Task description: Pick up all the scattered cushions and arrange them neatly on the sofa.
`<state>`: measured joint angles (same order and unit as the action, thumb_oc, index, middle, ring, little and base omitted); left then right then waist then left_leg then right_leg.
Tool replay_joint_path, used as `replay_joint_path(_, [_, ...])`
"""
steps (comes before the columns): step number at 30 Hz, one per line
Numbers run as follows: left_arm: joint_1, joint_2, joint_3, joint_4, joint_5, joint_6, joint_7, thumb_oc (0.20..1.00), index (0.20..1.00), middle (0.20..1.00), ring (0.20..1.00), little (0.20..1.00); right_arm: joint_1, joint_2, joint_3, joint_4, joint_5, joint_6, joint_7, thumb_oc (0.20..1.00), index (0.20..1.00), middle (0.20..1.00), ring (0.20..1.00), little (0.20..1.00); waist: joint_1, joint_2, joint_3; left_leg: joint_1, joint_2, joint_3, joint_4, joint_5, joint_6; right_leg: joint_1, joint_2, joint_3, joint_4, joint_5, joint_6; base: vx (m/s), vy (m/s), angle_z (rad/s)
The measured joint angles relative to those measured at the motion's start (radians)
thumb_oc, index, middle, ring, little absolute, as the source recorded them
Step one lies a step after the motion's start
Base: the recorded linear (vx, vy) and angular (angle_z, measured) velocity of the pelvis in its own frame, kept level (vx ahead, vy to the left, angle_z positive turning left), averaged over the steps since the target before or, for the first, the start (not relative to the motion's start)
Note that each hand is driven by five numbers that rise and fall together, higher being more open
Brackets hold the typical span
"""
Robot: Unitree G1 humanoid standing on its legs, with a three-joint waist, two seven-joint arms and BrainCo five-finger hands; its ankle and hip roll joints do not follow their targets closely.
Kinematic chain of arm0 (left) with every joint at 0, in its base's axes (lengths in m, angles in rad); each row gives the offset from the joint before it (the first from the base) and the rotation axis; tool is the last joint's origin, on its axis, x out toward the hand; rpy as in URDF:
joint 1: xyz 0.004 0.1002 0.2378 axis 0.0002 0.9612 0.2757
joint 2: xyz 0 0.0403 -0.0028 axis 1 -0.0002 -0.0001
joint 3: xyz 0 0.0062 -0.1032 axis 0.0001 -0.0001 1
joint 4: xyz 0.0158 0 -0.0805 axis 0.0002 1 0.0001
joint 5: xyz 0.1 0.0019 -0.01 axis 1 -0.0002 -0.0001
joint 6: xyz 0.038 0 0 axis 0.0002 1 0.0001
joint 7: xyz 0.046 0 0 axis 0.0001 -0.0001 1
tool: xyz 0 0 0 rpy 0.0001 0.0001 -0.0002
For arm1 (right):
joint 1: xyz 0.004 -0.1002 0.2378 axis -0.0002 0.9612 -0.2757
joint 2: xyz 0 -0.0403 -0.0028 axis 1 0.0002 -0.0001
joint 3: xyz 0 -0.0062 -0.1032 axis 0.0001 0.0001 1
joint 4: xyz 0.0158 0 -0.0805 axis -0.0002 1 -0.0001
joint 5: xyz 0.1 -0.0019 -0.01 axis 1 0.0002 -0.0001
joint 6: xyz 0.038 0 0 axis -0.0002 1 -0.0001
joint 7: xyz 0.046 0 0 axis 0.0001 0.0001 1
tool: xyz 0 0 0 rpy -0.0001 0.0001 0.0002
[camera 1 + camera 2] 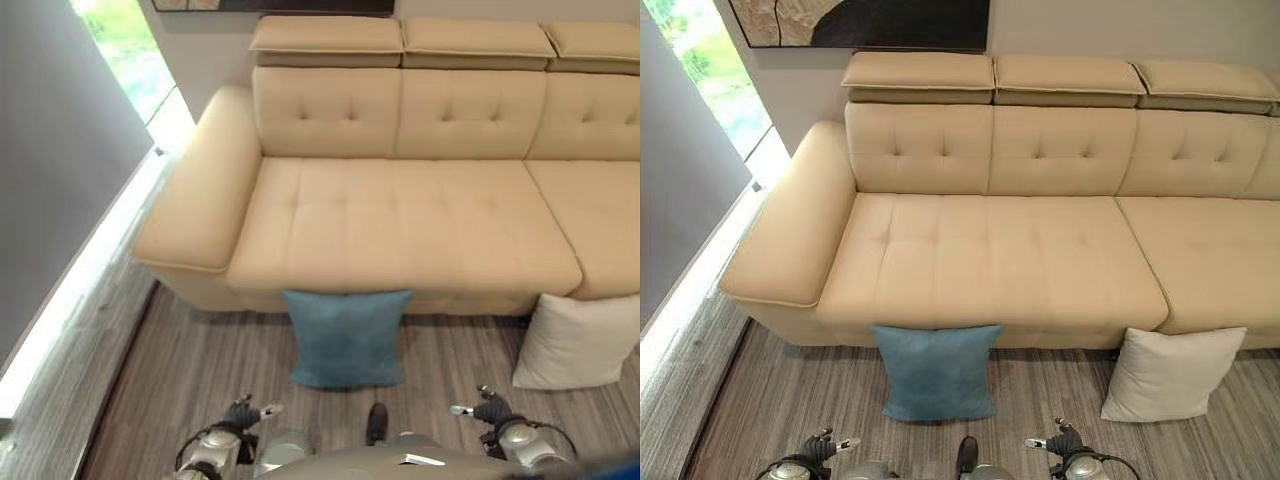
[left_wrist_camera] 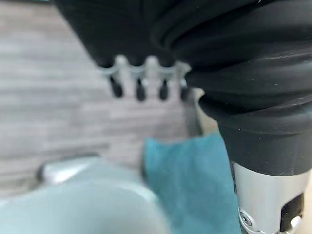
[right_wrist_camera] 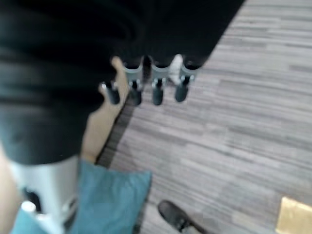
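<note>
The blue cushion (image 1: 347,338) stands on the floor (image 1: 200,370) straight ahead of me, leaning upright against the front edge of the sofa (image 1: 400,230). The white cushion (image 1: 578,342) stands the same way further to my right, also against the sofa front, well apart from the blue one. The sofa seat holds no cushion yet, so nothing of the task is done, and I judge the step in hand to be the approach to the first pick.

My left hand (image 1: 242,413) hangs low at the near edge of the head views, short of the blue cushion. In its wrist view my fingers (image 2: 140,89) point out straight and loose, holding nothing, with the blue cushion past them. My right hand (image 1: 490,407) hangs likewise on the other side, its fingers (image 3: 157,92) relaxed and apart over bare floor, empty.

The blue cushion lies between my two hands, so it looks like the natural first target. The next move calls for reaching forward and down to its top edge, closing on the soft fabric, then lifting it clear onto the seat. Being soft, it may sag or slip from a shallow hold.
</note>
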<state>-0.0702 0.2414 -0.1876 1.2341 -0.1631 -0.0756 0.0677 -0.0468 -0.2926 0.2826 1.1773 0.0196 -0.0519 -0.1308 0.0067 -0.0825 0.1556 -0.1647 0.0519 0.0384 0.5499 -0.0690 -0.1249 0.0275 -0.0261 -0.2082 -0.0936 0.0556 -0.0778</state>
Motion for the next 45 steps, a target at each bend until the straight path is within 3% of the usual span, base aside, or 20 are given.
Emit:
replay_joint_path(1, [0.002,0.001,0.000,0.000,0.000,0.000,0.000,1.000,1.000,1.000,1.000,1.000,0.001,-0.002,0.000,0.010,0.001,0.001,0.000,1.000,1.000,1.000,1.000,1.000,0.001,-0.004,0.004,-0.016,0.003,0.001,-0.020,-0.003,0.004,0.001,0.006,-0.002,-0.004,-0.009,-0.010,0.16,0.035,0.01])
replay_joint_path(3, [0.004,0.001,-0.001,0.002,0.000,0.001,-0.002,1.000,1.000,1.000,1.000,1.000,-0.005,-0.003,0.001,0.026,0.004,0.003,-0.001,1.000,1.000,1.000,1.000,1.000,-0.004,0.001,0.010,-0.001,0.000,0.005,-0.281,0.009,0.014,0.001,0.022,0.000,-0.005,-0.028,0.004,0.15,0.078,-0.06])
replay_joint_path(4, [0.005,0.001,-0.001,0.005,0.000,0.001,-0.003,1.000,1.000,1.000,1.000,1.000,-0.005,-0.002,0.001,0.030,0.005,0.003,-0.001,1.000,1.000,1.000,1.000,1.000,-0.004,0.003,0.010,0.030,-0.003,0.003,-0.427,0.041,0.015,0.001,0.030,0.001,-0.004,-0.024,0.011,0.11,0.106,-0.10])
replay_joint_path(6, [0.019,0.002,-0.001,0.005,0.000,0.002,-0.004,1.000,1.000,1.000,1.000,1.000,-0.002,-0.005,0.000,0.038,0.005,0.002,-0.001,1.000,1.000,1.000,1.000,1.000,-0.015,0.017,0.012,0.074,0.002,-0.028,-0.584,0.113,0.021,0.022,0.063,0.005,-0.004,-0.033,0.004,0.13,0.157,-0.25])
replay_joint_path(9, [0.020,0.002,0.001,0.005,0.000,0.003,-0.004,1.000,1.000,1.000,1.000,1.000,0.007,-0.005,0.000,0.036,0.005,0.002,-0.001,1.000,1.000,1.000,1.000,1.000,-0.016,0.020,0.002,0.129,-0.009,-0.024,-0.578,0.125,0.031,0.035,0.080,0.026,-0.001,-0.046,0.000,0.11,0.127,-0.25])
replay_joint_path(13, [0.013,0.005,0.002,0.004,0.000,0.002,-0.004,1.000,1.000,1.000,1.000,1.000,0.015,-0.001,-0.002,0.035,0.004,0.003,0.000,1.000,1.000,1.000,1.000,1.000,-0.015,0.045,-0.011,0.223,-0.026,-0.019,-0.634,0.116,0.098,0.052,0.080,0.046,0.002,-0.036,0.000,0.07,0.099,-0.14])
replay_joint_path(17, [0.016,0.009,0.001,0.005,0.000,0.002,-0.004,1.000,1.000,1.000,1.000,1.000,0.010,0.001,-0.003,0.018,0.004,0.001,0.000,1.000,1.000,1.000,1.000,1.000,-0.015,0.053,-0.023,0.235,-0.052,-0.017,-0.638,0.106,0.121,0.057,0.053,0.055,0.012,-0.051,0.034,0.01,0.024,0.01])
replay_joint_path(21, [0.040,0.018,0.001,0.004,0.000,0.002,-0.004,1.000,1.000,1.000,1.000,1.000,0.005,0.002,-0.003,0.013,0.003,0.002,0.001,1.000,1.000,1.000,1.000,1.000,-0.013,0.062,-0.032,0.251,-0.067,-0.013,-0.642,0.100,0.132,0.053,0.032,0.057,0.045,-0.068,0.059,-0.01,-0.019,-0.01])
replay_joint_path(32, [0.082,0.023,0.032,-0.124,-0.055,-0.004,0.017,1.000,1.000,1.000,1.000,1.000,0.021,-0.014,-0.023,-0.110,0.008,-0.013,-0.031,1.000,1.000,1.000,1.000,1.000,-0.008,0.059,-0.049,0.212,-0.064,-0.022,-0.637,0.107,0.123,0.036,0.039,0.051,0.019,-0.054,0.056,-0.06,-0.032,0.02])
replay_joint_path(35, [0.031,0.027,0.033,-0.159,-0.073,-0.022,0.028,1.000,1.000,1.000,1.000,1.000,-0.010,-0.046,-0.026,-0.175,0.009,-0.021,-0.048,1.000,1.000,1.000,1.000,1.000,-0.006,0.060,0.012,0.141,-0.065,-0.022,-0.601,0.126,0.132,-0.028,0.035,0.042,0.038,-0.032,0.060,-0.34,0.019,0.03])
replay_joint_path(37, [-0.044,0.040,0.029,-0.221,-0.109,-0.038,0.056,1.000,1.000,1.000,1.000,1.000,-0.086,-0.082,-0.025,-0.219,0.010,-0.036,-0.075,1.000,1.000,1.000,1.000,1.000,-0.011,0.067,0.102,-0.033,-0.065,-0.022,-0.494,0.123,0.131,-0.198,0.024,0.035,0.141,-0.032,0.060,-0.29,0.044,0.03])
replay_joint_path(39, [-0.122,0.051,0.029,-0.218,-0.142,-0.046,0.072,1.000,1.000,1.000,1.000,1.000,-0.164,-0.092,-0.026,-0.216,0.018,-0.033,-0.087,1.000,1.000,1.000,1.000,1.000,-0.012,0.069,0.189,-0.110,-0.066,-0.022,-0.446,0.129,0.135,-0.281,0.016,0.035,0.204,-0.028,0.054,-0.22,0.075,0.04])
replay_joint_path(41, [-0.167,0.051,0.029,-0.223,-0.168,-0.062,0.089,1.000,1.000,1.000,1.000,1.000,-0.215,-0.092,-0.025,-0.220,0.033,-0.037,-0.108,1.000,1.000,1.000,1.000,1.000,-0.013,0.077,0.223,-0.197,-0.073,-0.019,-0.415,0.122,0.133,-0.388,0.000,0.038,0.280,-0.052,0.055,-0.10,0.051,-0.01])
replay_joint_path(45, [-0.177,0.054,0.031,-0.248,-0.191,-0.073,0.111,1.000,1.000,1.000,1.000,1.000,-0.224,-0.088,-0.023,-0.262,0.036,-0.039,-0.122,1.000,1.000,1.000,1.000,1.000,-0.007,0.083,0.263,-0.227,-0.085,-0.001,-0.425,0.127,0.130,-0.449,-0.017,0.055,0.322,-0.064,0.051,-0.08,0.035,-0.01])
